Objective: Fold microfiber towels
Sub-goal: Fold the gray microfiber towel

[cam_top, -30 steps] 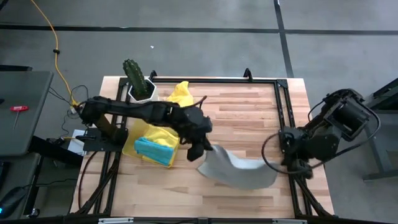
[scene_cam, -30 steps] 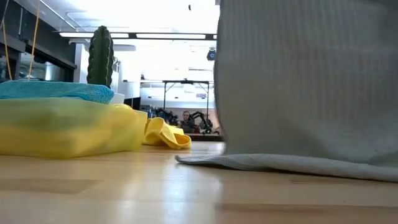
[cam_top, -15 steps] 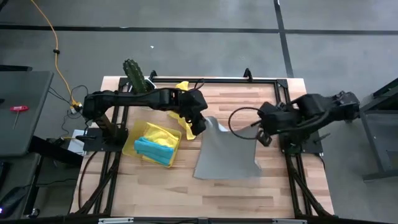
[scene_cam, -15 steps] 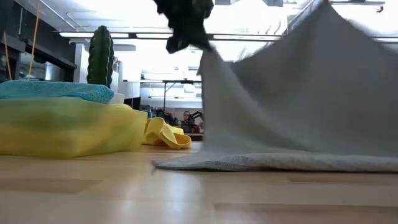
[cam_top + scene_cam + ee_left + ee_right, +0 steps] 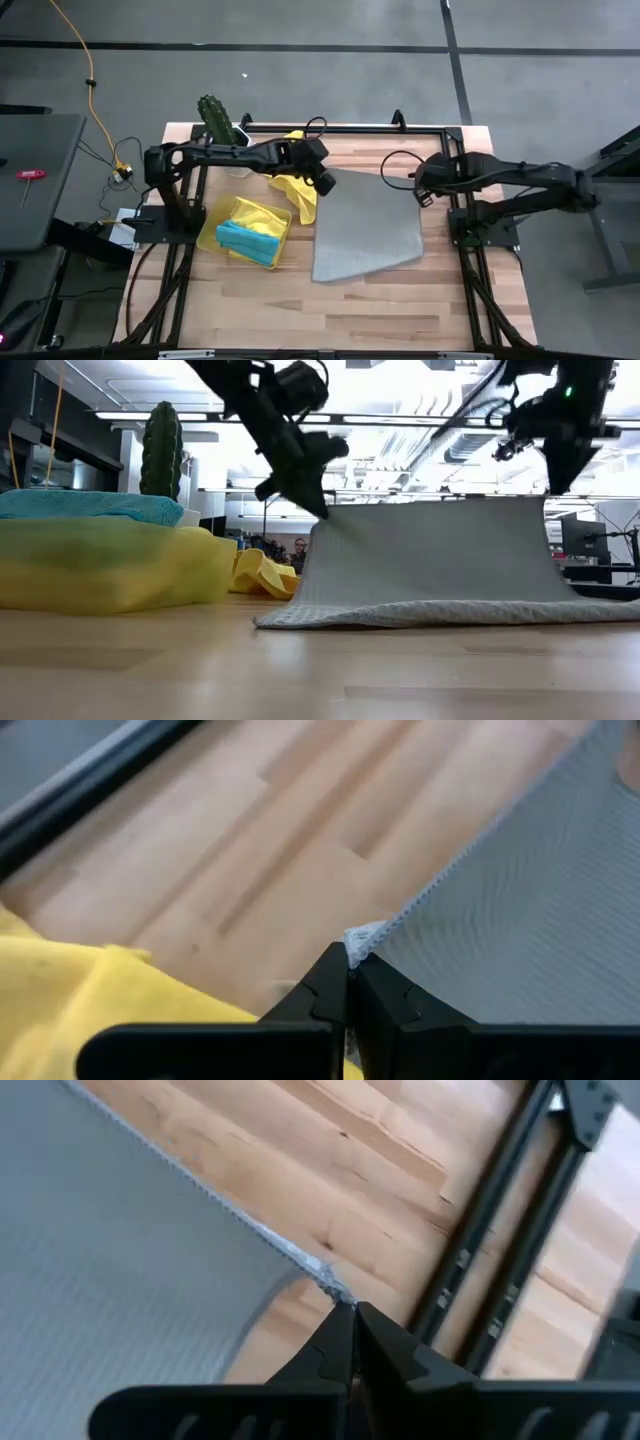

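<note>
— At twelve o'clock on the tabletop (image 5: pixel 400 300), what held the grey microfiber towel (image 5: pixel 365 225)?

— Both: the left hand (image 5: pixel 325 182) was pinched shut on its far-left corner, the right hand (image 5: pixel 417 192) shut on the far-right one, lifting that edge.

— And the rest of it?

— It trailed toward six o'clock, near edge resting on the wood, so the towel was likely being laid out flat.

One flat grey microfiber towel (image 5: pixel 365 225), two crumpled yellow cloths (image 5: pixel 296 180), one turquoise folded cloth (image 5: pixel 244 241), one translucent yellow tray (image 5: pixel 212 232), one green cactus (image 5: pixel 214 118).
</note>
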You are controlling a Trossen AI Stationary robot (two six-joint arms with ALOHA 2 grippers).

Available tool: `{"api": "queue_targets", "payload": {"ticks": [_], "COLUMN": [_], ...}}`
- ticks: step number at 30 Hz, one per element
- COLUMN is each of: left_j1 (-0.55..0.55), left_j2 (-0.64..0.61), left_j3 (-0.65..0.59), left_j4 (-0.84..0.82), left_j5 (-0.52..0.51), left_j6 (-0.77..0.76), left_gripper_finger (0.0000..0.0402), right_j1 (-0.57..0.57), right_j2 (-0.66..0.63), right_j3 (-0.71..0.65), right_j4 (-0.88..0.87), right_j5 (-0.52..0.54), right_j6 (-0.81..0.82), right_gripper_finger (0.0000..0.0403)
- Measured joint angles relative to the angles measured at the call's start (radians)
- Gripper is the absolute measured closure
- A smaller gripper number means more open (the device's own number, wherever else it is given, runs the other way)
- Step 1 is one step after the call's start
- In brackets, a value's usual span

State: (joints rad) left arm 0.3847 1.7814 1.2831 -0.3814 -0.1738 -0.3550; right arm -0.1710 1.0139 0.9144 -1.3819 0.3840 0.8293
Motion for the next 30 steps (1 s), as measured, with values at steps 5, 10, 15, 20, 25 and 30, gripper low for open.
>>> {"api": "queue_targets", "payload": {"ticks": [5,10,15,20,25,30], "left_j1": [0.042,0.092,0.121,0.121,0.132,0.162], "left_j2": [0.053,0.088,0.127,0.186,0.203,0.202], "left_j3": [0.000,0.001,0.001,0.001,0.001,0.001], "left_j4": [0.111,0.120,0.166,0.222,0.223,0.225], "left_j5": [-0.075,-0.119,-0.043,-0.015,-0.070,-0.105], "left_j6": [-0.001,-0.017,-0.007,0.054,0.131,0.230], "left_gripper_finger": [0.0401,0.0401,0.0401,0.0401,0.0401,0.0398], "right_j1": [-0.121,-0.260,-0.365,-0.427,-0.452,-0.471], "right_j2": [-0.010,-0.005,-0.005,-0.005,-0.005,-0.005], "right_j3": [-0.105,-0.167,-0.218,-0.254,-0.258,-0.258], "right_j4": [0.229,0.384,0.489,0.532,0.593,0.639], "right_j5": [-0.002,-0.003,-0.018,-0.021,-0.017,-0.007], "right_j6": [-0.159,-0.291,-0.318,-0.278,-0.224,-0.115], "right_gripper_finger": [0.0403,0.0403,0.0403,0.0403,0.0403,0.0403]}}
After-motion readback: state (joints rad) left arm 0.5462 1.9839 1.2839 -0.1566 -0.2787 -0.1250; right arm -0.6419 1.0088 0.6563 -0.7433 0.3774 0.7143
